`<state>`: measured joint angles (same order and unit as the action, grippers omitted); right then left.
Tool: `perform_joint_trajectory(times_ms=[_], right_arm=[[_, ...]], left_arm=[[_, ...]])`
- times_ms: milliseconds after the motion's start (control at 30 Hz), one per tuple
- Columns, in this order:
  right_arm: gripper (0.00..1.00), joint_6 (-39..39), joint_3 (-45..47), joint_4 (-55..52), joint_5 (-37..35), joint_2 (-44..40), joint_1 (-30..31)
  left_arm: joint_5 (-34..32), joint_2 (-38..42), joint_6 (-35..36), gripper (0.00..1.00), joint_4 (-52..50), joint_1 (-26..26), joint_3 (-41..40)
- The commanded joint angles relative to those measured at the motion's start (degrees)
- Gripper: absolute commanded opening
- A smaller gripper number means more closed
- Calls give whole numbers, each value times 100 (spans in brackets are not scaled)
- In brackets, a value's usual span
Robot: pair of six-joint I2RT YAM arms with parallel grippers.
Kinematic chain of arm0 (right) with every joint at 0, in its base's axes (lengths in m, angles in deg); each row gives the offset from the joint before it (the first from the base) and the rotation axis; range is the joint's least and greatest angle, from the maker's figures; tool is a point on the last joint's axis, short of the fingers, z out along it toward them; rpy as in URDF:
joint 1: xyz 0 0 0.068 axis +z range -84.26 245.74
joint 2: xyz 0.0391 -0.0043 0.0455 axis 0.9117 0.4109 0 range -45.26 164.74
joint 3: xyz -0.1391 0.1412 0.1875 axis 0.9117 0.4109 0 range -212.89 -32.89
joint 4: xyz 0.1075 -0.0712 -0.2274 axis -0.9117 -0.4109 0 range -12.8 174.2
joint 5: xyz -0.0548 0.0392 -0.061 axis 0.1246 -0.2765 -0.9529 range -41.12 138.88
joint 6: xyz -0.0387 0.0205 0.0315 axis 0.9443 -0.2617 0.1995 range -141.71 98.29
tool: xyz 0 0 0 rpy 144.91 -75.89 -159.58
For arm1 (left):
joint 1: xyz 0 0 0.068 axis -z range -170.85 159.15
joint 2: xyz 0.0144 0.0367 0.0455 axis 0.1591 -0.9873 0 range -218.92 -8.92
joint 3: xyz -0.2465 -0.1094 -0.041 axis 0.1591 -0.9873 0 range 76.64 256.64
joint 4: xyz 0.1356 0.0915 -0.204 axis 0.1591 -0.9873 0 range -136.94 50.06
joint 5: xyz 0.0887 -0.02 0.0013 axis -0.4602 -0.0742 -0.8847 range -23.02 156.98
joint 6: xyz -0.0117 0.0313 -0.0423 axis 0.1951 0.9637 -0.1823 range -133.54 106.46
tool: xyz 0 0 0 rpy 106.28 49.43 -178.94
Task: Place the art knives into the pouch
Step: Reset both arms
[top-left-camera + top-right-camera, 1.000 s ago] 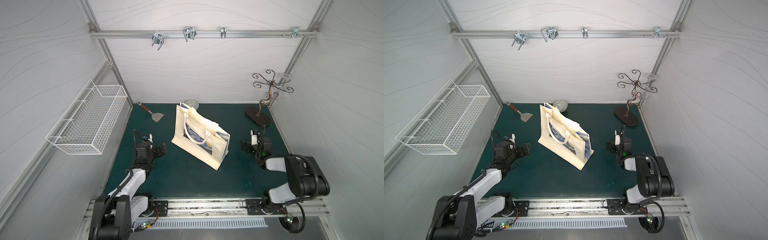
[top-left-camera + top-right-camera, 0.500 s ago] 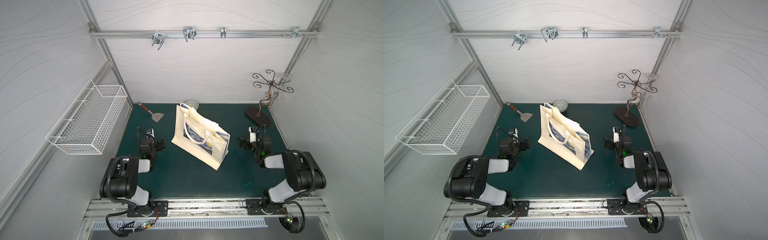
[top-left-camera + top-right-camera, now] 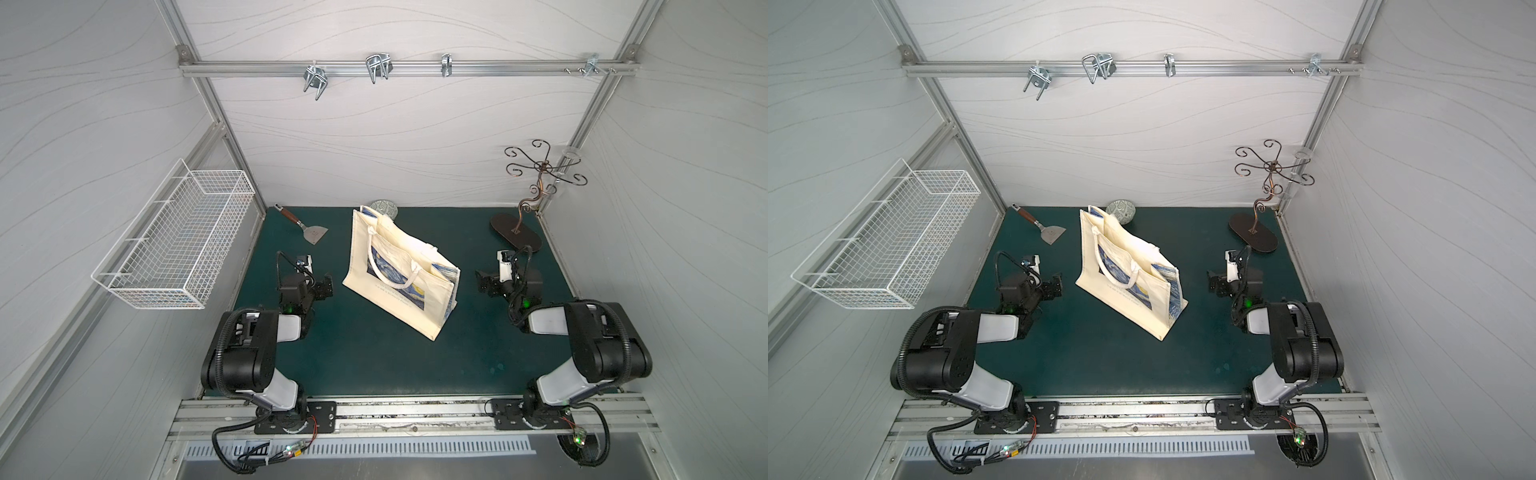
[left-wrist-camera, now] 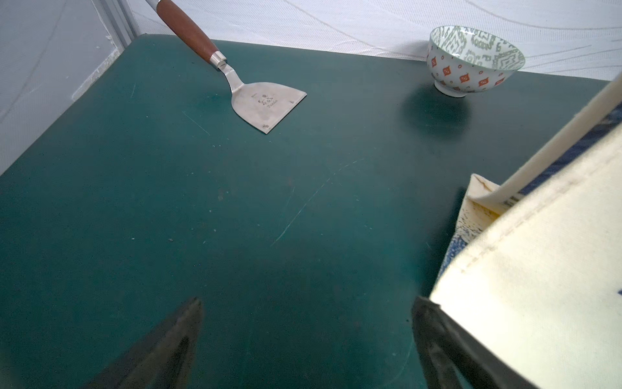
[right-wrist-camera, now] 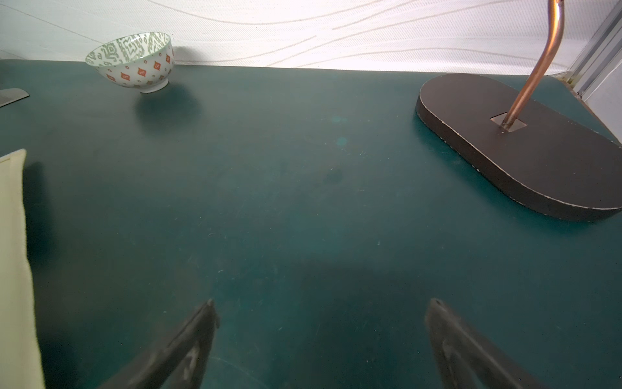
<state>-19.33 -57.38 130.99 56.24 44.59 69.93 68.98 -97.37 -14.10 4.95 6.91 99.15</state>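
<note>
Since both grippers are empty with jaws spread wide, I'd call the step in hand the reach for the knife.

Both top views: the art knife [image 3: 305, 226], with its reddish-brown wooden handle and flat trapezoid steel blade, lies flat on the dark green mat [image 3: 374, 365] at 11 o'clock, handle toward the back-left corner. It is well apart from the pouch [image 3: 399, 282], a cream canvas tote with a blue-and-yellow night-sky print, which is mid-mat and seems to stand mouth up. The left gripper [image 3: 326, 286] is at the pouch's 9, with the knife at its 12. The right gripper [image 3: 484, 284] is at the pouch's 3. I'd use the left arm and pinch across the handle, not the thin blade.

Left wrist view: nothing between the jaws, bare mat ahead up to the knife [image 4: 255, 97]. The pouch [image 4: 538, 286] is close beside one finger, a snag risk. The handle end sits near the wall, so it's tight there. A patterned ceramic bowl [image 4: 474, 60] sits by the back wall.

Right wrist view: jaws apart and empty, open mat ahead, a black oval stand base [image 5: 518, 151] to one side.
</note>
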Motion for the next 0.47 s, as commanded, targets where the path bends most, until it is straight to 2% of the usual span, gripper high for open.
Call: perform_joint_trajectory(times_ms=[0,433], right_arm=[[99,23,-100,-46,113,64,-65],[99,20,-118,-64,126,63,-62]], left_arm=[[30,12,117,99,181,4,179],[90,-6,54,99,200,-57,184]])
